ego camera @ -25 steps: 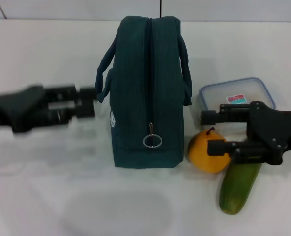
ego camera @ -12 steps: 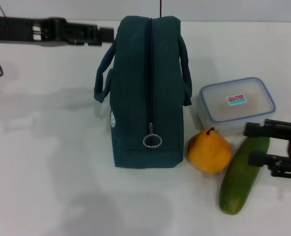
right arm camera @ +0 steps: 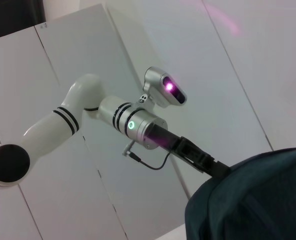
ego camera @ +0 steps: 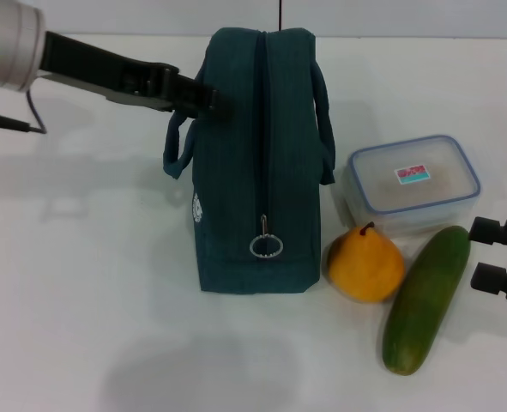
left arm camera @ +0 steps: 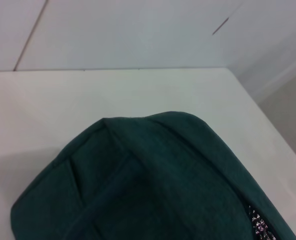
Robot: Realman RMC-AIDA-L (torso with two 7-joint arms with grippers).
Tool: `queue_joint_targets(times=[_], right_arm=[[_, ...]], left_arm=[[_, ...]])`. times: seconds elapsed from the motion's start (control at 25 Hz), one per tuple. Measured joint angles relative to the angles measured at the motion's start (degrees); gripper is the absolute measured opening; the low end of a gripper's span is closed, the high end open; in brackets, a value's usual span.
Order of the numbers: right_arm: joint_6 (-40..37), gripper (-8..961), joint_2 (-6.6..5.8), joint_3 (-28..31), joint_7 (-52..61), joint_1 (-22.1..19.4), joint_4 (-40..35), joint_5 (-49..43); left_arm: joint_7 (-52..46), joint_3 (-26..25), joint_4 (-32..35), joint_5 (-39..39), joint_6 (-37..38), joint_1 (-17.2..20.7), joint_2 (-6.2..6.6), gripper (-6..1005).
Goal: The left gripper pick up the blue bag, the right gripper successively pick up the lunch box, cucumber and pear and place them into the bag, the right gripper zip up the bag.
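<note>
Three items waited on the table (ego camera: 81,326) for packing: the lunch box (ego camera: 414,182) toward the right edge, with the pear (ego camera: 364,264) and cucumber (ego camera: 425,298) lying just in front of it, the pear touching or nearly touching the blue bag (ego camera: 257,163). The bag stood upright near the middle of the table, toward the far edge, its zip closed along the top with the ring pull (ego camera: 266,246) hanging at the near end, so nothing had gone in yet.

The left gripper (ego camera: 203,96) reached in from the left edge at the level of the bag's upper side, right by the left handle (ego camera: 178,142), presumably to take hold there; its tips sat dark against the fabric, so whether it was spread or closed on anything could not be told. The left wrist view showed only the bag's rounded top, close beneath the camera.

The right gripper (ego camera: 499,255) rested at the right edge beside the cucumber, its two fingers apart and empty, apparently kept clear until the bag was held
</note>
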Motion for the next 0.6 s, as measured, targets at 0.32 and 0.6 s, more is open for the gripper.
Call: queue_joint_targets(times=[0.32, 0.6], right_arm=[[0.5, 617, 0.01, -0.2, -0.4, 0.0, 0.1, -0.1], [1.1, 611, 0.03, -0.2, -1.9, 0.2, 3.5, -0.2]], left_arm=[[-1.7, 2.0, 0.0, 1.7, -2.9, -1.5, -0.24, 595], [1.6, 2.1, -2.6, 1.8, -5.3, -1.8, -0.02, 501]])
